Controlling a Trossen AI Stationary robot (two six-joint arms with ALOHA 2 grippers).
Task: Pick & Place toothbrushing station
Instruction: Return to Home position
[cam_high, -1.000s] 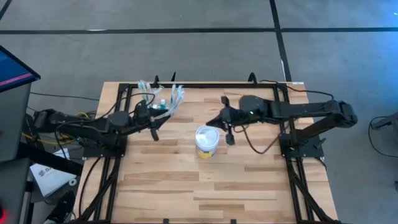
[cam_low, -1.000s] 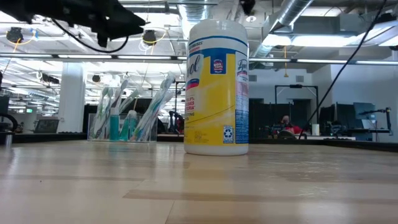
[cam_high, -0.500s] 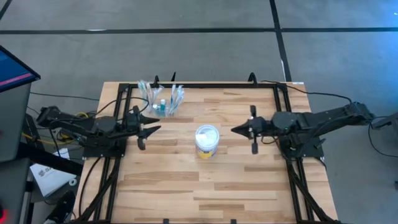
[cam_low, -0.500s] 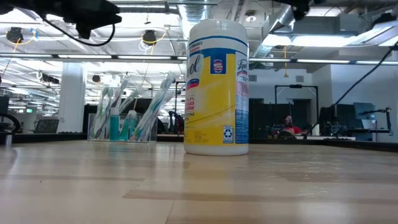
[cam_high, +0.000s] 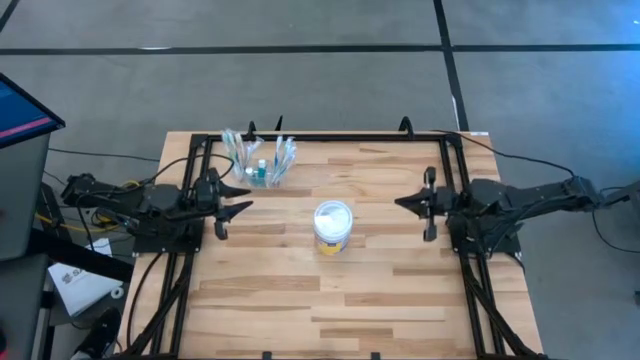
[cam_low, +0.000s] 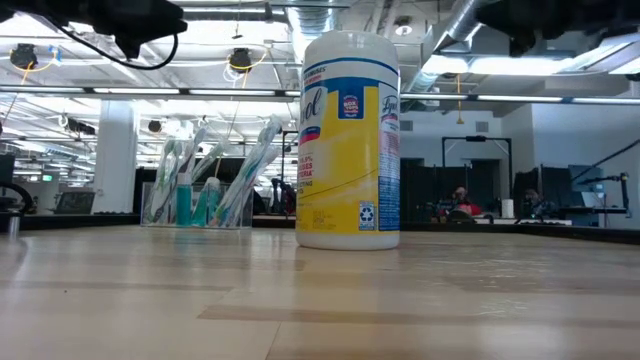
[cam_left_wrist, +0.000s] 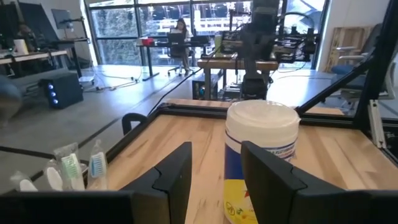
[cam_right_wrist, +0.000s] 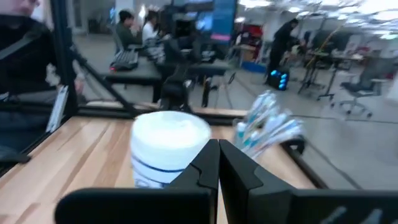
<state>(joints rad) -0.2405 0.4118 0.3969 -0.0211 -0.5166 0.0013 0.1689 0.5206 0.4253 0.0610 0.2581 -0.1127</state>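
The toothbrushing station (cam_high: 260, 162) is a small see-through stand with toothbrushes leaning out of its cups. It stands on its base at the table's far left, and also shows in the low view (cam_low: 205, 188). My left gripper (cam_high: 240, 205) is open and empty, above the table near its left edge, nearer than the station. In its wrist view (cam_left_wrist: 216, 155) the station (cam_left_wrist: 68, 171) lies off to one side. My right gripper (cam_high: 400, 203) is shut and empty near the right edge. Its wrist view (cam_right_wrist: 218, 149) shows the station (cam_right_wrist: 270, 127) beyond the tub.
A round white-topped, yellow-banded wipes tub (cam_high: 333, 226) stands upright mid-table between the two grippers, also in the low view (cam_low: 350, 140). A black frame rail (cam_high: 330, 138) runs along the far edge. Bare wood lies toward the near edge (cam_high: 330, 300).
My left gripper has drawn back from beside the station toward the table's left edge and a little nearer. My right gripper has drawn back from beside the tub toward the right edge. The station and the tub have stayed where they were.
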